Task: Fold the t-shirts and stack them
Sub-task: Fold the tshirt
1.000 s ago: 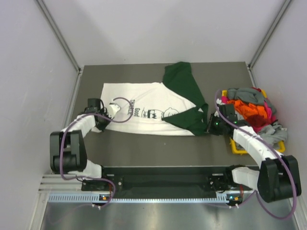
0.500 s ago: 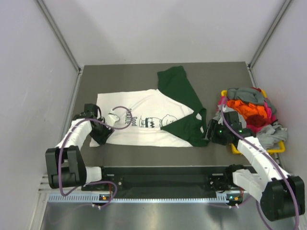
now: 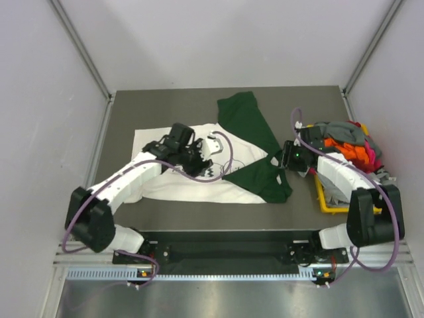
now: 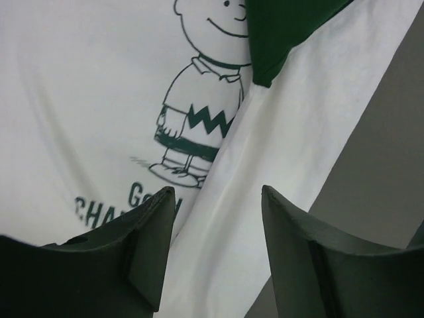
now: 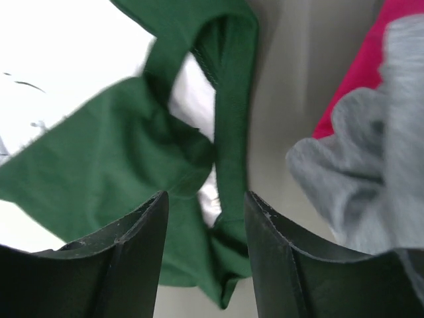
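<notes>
A white t-shirt (image 3: 172, 182) with a black cartoon print (image 4: 199, 119) and dark green sleeves (image 3: 248, 122) lies spread on the dark table. Its green neck end (image 5: 225, 99) points right. My left gripper (image 3: 202, 154) hovers over the middle of the shirt, its jaws open (image 4: 215, 199) with only white cloth below them. My right gripper (image 3: 286, 158) sits at the shirt's right end, open (image 5: 207, 199) above the bunched green collar. More t-shirts, grey (image 5: 371, 165), orange (image 3: 344, 149) and pink-red (image 5: 394, 33), are heaped at the right.
The heap of shirts sits in a yellow bin (image 3: 324, 202) at the table's right edge, close beside my right arm. Grey walls enclose the table on the left, back and right. Bare dark tabletop (image 3: 165, 109) shows behind the shirt.
Both grippers opened and let go of the shirt's ends. The left arm swung right over the print. The right gripper stayed near the collar end.
</notes>
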Controlling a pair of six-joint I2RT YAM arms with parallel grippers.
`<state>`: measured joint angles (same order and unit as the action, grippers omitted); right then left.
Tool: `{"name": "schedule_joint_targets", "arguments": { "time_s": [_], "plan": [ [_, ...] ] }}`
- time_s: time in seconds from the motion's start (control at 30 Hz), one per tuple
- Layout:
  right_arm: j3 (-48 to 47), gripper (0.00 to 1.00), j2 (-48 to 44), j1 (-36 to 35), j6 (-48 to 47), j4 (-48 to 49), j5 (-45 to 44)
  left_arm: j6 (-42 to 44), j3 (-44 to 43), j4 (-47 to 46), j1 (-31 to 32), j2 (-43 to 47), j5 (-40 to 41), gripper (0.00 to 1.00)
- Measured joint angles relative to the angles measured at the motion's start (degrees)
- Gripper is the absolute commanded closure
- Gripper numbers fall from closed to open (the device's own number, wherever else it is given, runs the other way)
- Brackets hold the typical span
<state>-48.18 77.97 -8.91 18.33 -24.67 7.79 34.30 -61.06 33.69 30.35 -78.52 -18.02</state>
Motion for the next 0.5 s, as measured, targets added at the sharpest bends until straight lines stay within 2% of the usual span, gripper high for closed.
{"name": "schedule_joint_targets", "arguments": {
  "time_s": [0.07, 0.17, 0.2, 0.37, 0.47, 0.5],
  "plan": [
    [-0.17, 0.50, 3.41, 0.33, -0.81, 0.46, 0.50, -2.64, -0.92, -2.29, 1.40, -4.83, -1.03, 0.40],
    [-0.74, 0.60, 8.31, 0.52, -1.70, 1.86, 1.25, -5.99, -1.31, -5.75, 3.19, -11.08, -1.66, 0.43],
    [-0.81, 0.60, 9.31, 0.52, -1.77, 2.12, 1.44, -6.84, -1.60, -6.47, 3.72, -12.83, -1.66, 0.43],
    [-2.14, 0.44, 10.12, 0.52, -1.79, 1.73, 2.69, -12.07, -5.60, -6.75, 2.36, -17.44, -1.40, 0.42],
    [-7.54, 0.33, 10.01, 0.52, -2.27, 0.13, 2.60, -15.69, -9.31, -7.67, -6.08, -17.51, -1.62, 0.40],
    [-10.60, 0.32, 10.08, 0.52, -2.43, -0.24, 2.62, -16.81, -10.47, -8.11, -9.35, -17.55, -1.16, 0.40]
  ]
}}
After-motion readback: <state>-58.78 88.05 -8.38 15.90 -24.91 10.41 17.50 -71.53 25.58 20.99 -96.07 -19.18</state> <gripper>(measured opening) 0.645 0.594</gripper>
